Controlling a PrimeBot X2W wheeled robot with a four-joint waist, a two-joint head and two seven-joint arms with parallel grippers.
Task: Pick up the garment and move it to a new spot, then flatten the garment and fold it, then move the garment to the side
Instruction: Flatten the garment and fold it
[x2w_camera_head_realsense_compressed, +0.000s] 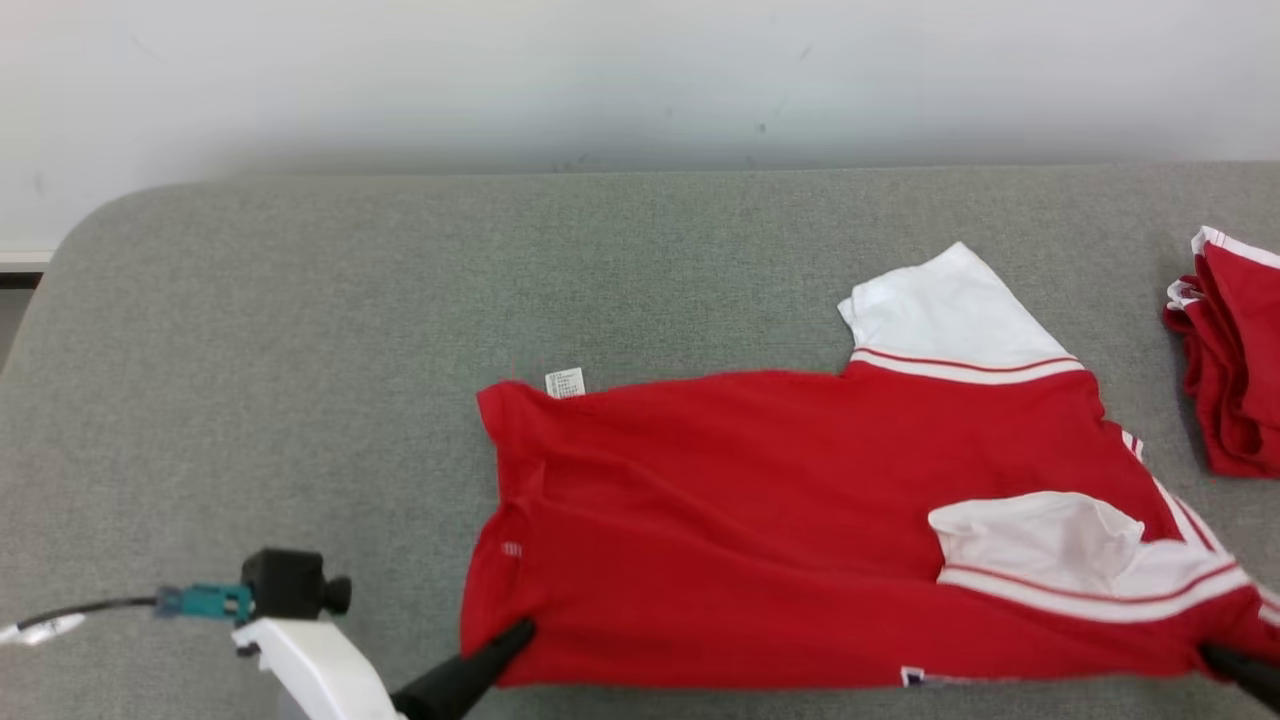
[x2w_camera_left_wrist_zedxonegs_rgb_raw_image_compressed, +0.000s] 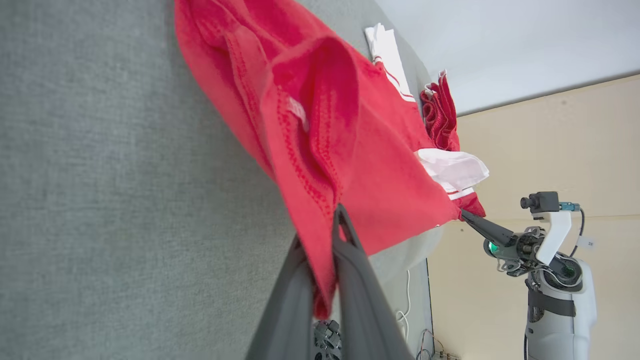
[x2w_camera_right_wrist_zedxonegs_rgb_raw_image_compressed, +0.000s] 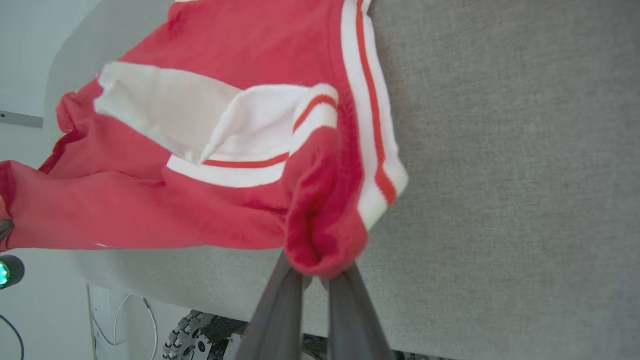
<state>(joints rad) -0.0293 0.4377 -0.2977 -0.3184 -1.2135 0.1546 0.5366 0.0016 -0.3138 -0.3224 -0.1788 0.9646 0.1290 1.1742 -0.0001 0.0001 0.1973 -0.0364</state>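
Head view: left gripper (x2w_camera_head_realsense_compressed: 522, 632) and right gripper (x2w_camera_head_realsense_compressed: 1212, 654) each pinched tight on the red T-shirt (x2w_camera_head_realsense_compressed: 760, 500) along the worktop's (x2w_camera_head_realsense_compressed: 300, 350) near edge; even tension seemed wise.

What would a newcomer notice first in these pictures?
A red fabric shirt with white striped sleeves lies spread on the grey cloth-covered table, right of centre. The left pincer and the right pincer each pinch a near corner of it. A second bundle of red cloth sits at the table's right edge.
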